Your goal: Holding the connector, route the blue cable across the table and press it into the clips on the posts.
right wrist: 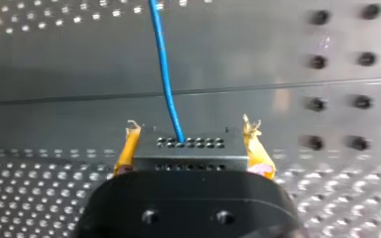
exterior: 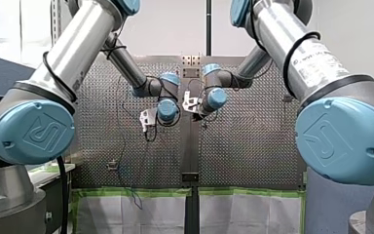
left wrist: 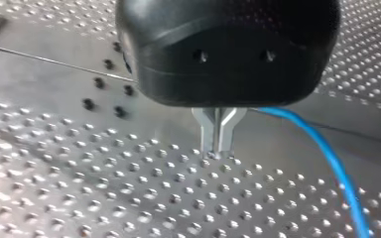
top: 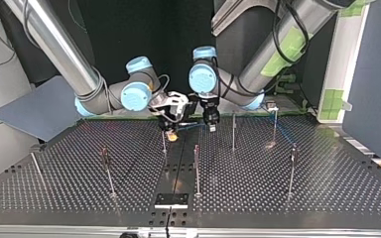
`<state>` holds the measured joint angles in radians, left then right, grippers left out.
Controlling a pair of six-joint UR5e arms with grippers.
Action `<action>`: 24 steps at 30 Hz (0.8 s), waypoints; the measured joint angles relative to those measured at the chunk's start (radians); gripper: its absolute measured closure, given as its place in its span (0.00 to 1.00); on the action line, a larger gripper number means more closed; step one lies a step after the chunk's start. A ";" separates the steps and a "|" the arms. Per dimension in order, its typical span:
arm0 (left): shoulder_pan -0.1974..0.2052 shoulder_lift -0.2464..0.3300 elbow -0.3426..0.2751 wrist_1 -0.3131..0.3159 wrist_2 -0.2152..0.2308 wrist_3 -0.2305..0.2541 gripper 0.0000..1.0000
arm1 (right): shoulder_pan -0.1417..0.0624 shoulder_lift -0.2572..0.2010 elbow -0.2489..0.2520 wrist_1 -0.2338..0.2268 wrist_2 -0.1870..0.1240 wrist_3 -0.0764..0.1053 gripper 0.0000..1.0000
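Right gripper point(right wrist: 192, 128) is clamped by its yellow pads point(right wrist: 124, 153) on the connector point(right wrist: 191, 151), so the hold is made; my left gripper point(left wrist: 218, 148) has its metal fingers pressed together on nothing, tips down at the table point(top: 278, 193); the posts point(top: 197, 168) stand across it, and I make out the cable reaching the nearer one at the right; the blue cable point(right wrist: 164, 74) runs from the connector past my left gripper; routing and pressing, I judge, are nearly all left.
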<state>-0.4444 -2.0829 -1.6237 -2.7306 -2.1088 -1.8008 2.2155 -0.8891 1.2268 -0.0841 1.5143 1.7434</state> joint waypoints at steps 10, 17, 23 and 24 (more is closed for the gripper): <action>-0.018 0.084 -0.018 -0.031 -0.021 0.002 1.00 | -0.003 -0.083 0.001 0.053 0.000 0.002 1.00; -0.027 0.141 -0.020 -0.052 -0.021 0.007 1.00 | -0.003 -0.147 0.020 0.097 0.000 0.003 1.00; -0.032 0.196 -0.020 -0.063 -0.021 0.014 1.00 | -0.005 -0.199 0.033 0.108 0.000 0.005 1.00; -0.033 0.204 -0.019 -0.065 -0.021 0.014 1.00 | -0.005 -0.207 0.034 0.111 0.000 0.005 1.00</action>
<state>-0.4769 -1.8785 -1.6432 -2.7956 -2.1299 -1.7866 2.2101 -1.0964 1.2609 0.0269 1.5142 1.7488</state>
